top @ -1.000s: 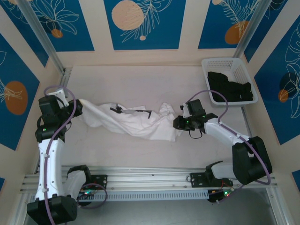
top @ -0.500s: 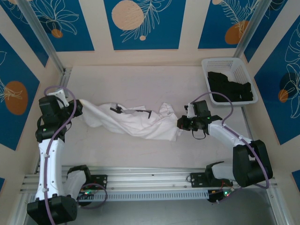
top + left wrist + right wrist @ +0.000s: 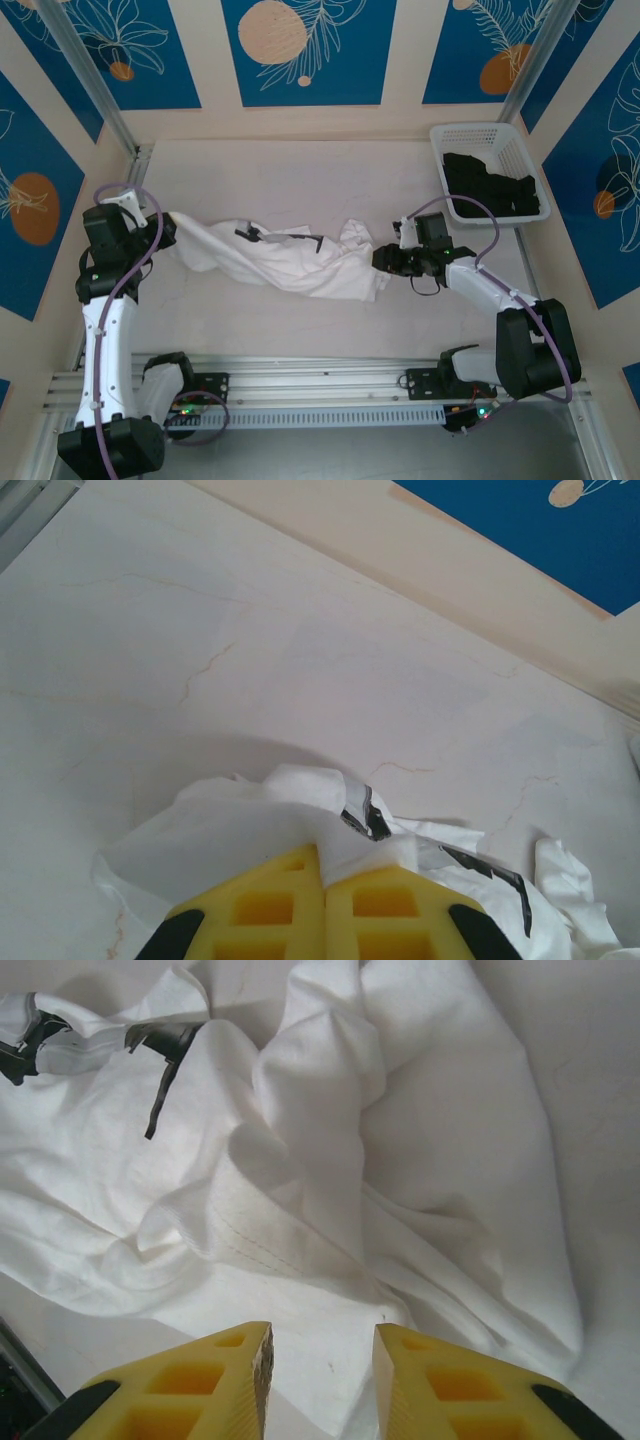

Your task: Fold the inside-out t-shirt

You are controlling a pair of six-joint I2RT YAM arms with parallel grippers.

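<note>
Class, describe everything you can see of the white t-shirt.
The white t-shirt is thin, wrinkled cloth, bunched into a long strip across the table, with dark strips showing near its middle. The left gripper has its fingers shut on its left end; the right gripper sits with fingers apart over its right end.

The t-shirt (image 3: 290, 262) is white with black strips, the table (image 3: 300, 180) pale and faintly veined, the finger pads (image 3: 235, 1385) yellow, the basket (image 3: 478, 130) white, its garment (image 3: 490, 185) black, the wall panels (image 3: 350, 60) blue with orange discs.
</note>
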